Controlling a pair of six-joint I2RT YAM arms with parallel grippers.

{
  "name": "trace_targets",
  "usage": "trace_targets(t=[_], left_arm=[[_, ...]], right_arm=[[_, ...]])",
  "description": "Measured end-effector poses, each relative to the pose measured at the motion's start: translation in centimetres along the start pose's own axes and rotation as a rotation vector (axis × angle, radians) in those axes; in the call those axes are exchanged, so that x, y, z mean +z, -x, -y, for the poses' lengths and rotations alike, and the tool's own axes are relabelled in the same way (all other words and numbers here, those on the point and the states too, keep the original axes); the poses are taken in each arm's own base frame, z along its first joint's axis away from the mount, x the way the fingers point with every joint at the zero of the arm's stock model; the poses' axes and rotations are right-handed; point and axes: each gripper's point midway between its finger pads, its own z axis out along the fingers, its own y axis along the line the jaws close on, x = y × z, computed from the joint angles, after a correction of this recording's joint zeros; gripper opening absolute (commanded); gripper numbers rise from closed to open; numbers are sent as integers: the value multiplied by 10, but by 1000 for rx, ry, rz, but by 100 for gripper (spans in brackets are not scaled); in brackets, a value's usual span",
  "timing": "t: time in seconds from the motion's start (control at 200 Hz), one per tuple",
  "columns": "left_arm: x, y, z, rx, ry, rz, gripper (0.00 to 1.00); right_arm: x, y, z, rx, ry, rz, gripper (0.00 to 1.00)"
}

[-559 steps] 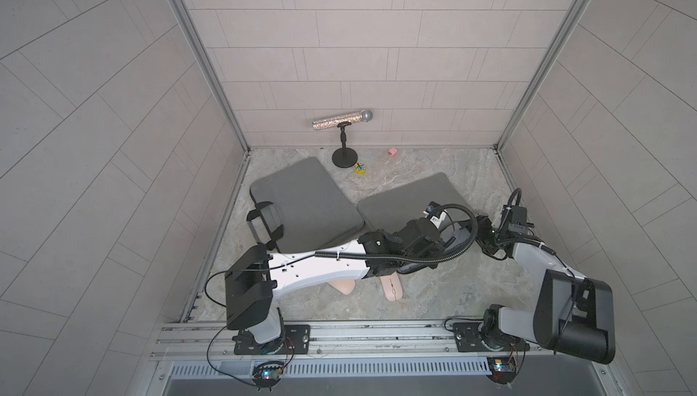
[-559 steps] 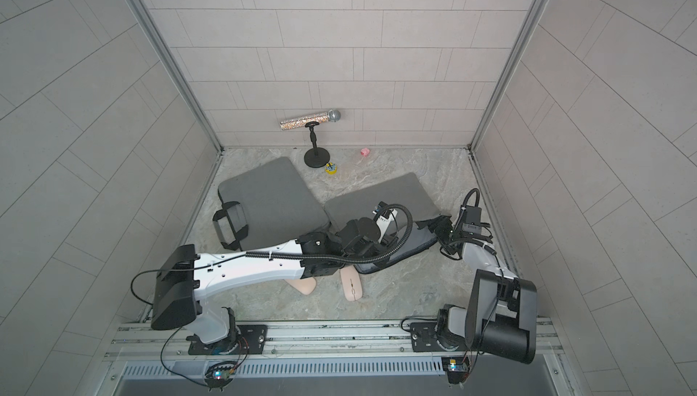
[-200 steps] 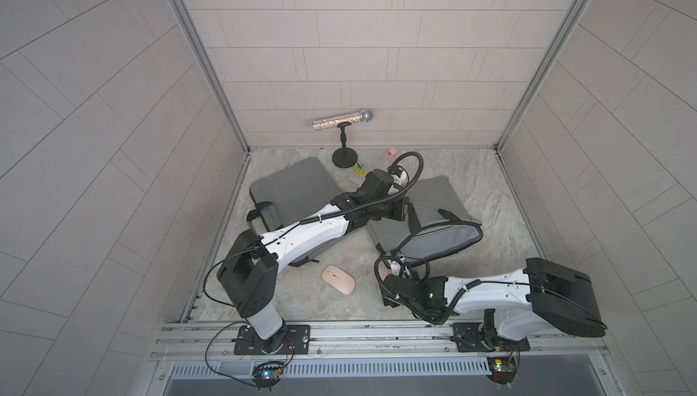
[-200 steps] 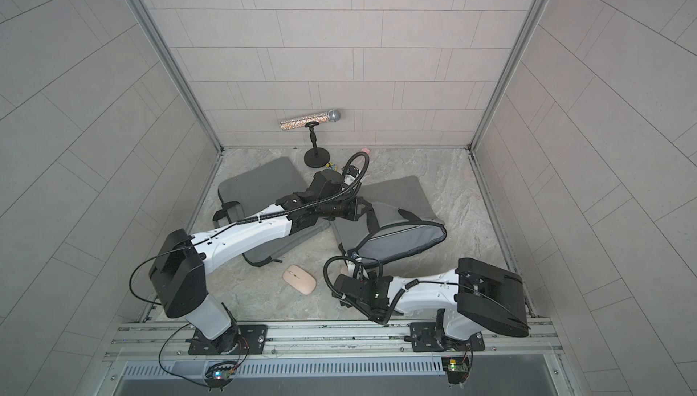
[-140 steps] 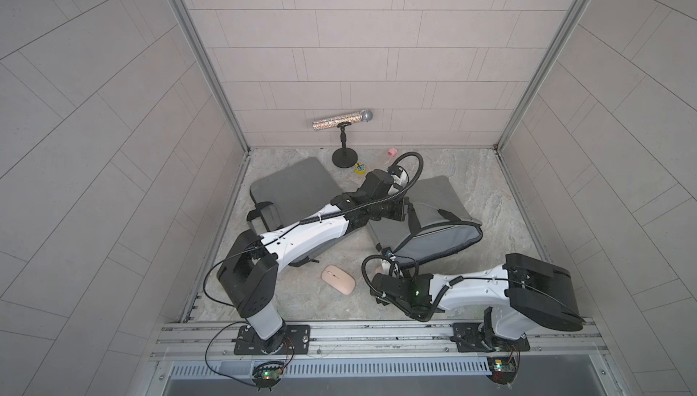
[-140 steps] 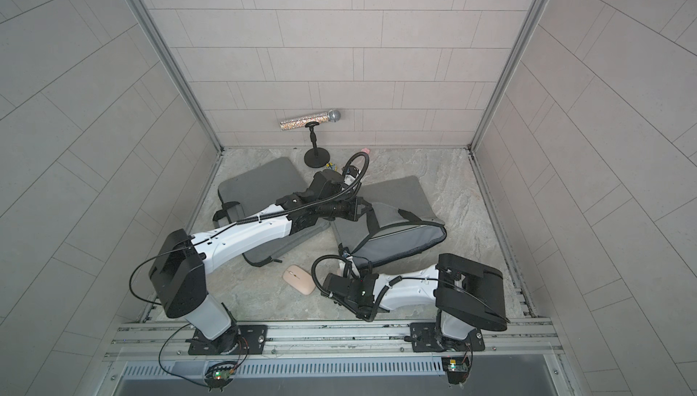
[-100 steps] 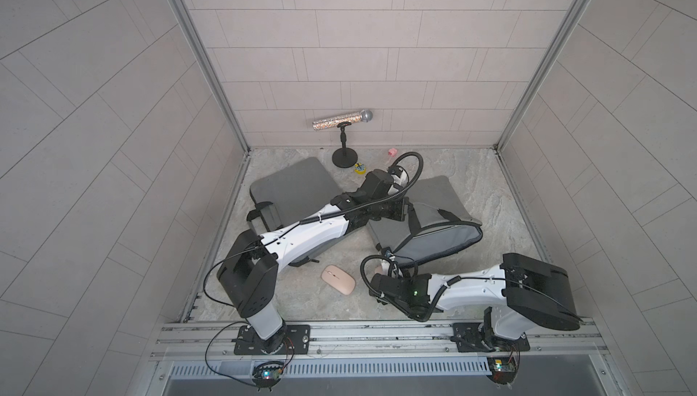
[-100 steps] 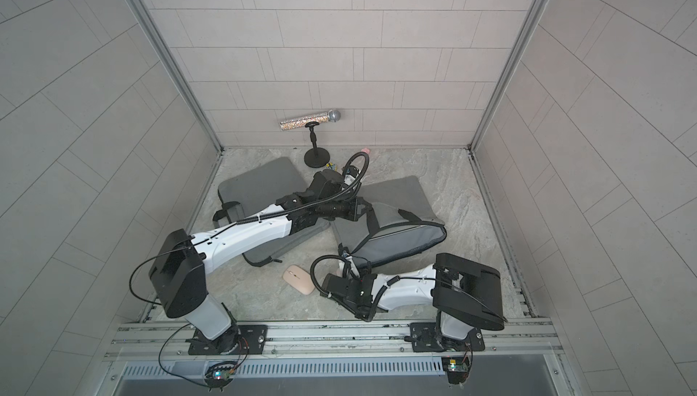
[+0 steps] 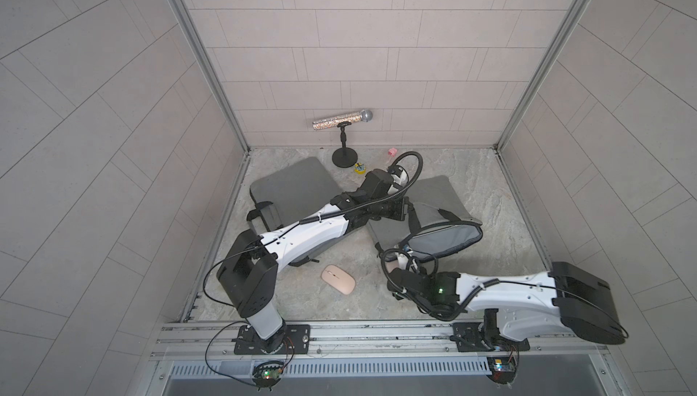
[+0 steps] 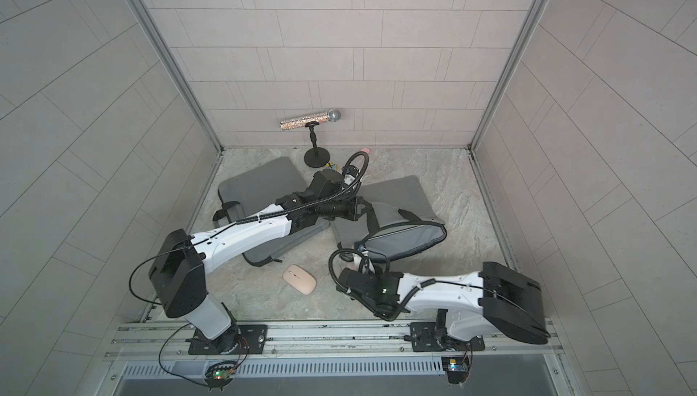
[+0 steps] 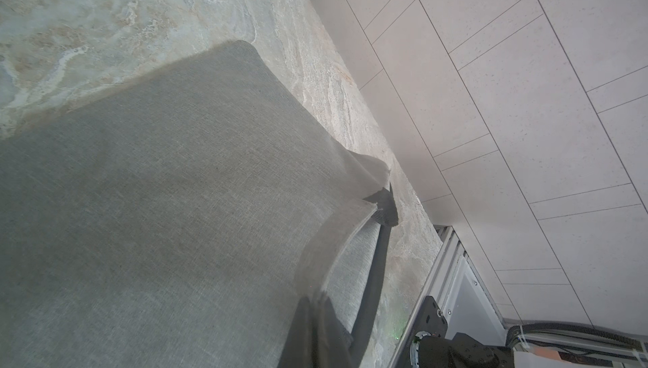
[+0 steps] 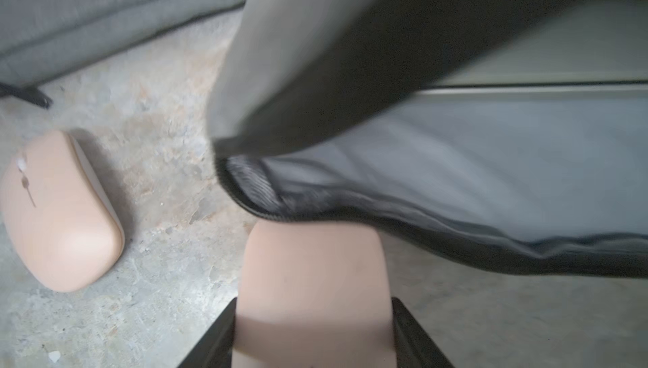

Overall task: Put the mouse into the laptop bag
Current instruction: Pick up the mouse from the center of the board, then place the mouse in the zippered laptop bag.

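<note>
The left gripper (image 9: 404, 211) has its fingers pinched shut on the grey fabric (image 9: 413, 220) of the laptop bag (image 9: 437, 198). It lifts the bag's upper panel so that the mouth (image 9: 441, 241) gapes, which leaves a clear way in. Just outside that mouth, the right gripper (image 12: 314, 301) has its fingers at middling width, pressed on both sides of the pink mouse (image 12: 312, 261). The mouse is low over the counter (image 9: 490, 186) and seems lined up to slide inside. Its nose is at the bag's lower lip, but blur hides whether they touch. A second mouse (image 9: 338, 278) lies free near the bag's open corner.
</note>
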Motion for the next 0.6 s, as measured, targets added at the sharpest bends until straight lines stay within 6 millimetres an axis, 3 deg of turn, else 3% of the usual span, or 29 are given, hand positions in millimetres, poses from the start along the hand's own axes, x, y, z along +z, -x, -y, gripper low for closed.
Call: trace_targets(t=[0.375,0.48,0.6], left_arm=[[-25,3,13,1,-42,41,0],[-28,1,16,-10,-62,42,0],[-30,-2,21,-18,-82,43,0]], right_arm=[[-61,68,149,420,-175,278,57],[-59,68,185,516,-272,270,57],[-40,58,218,641,-343,195,57]])
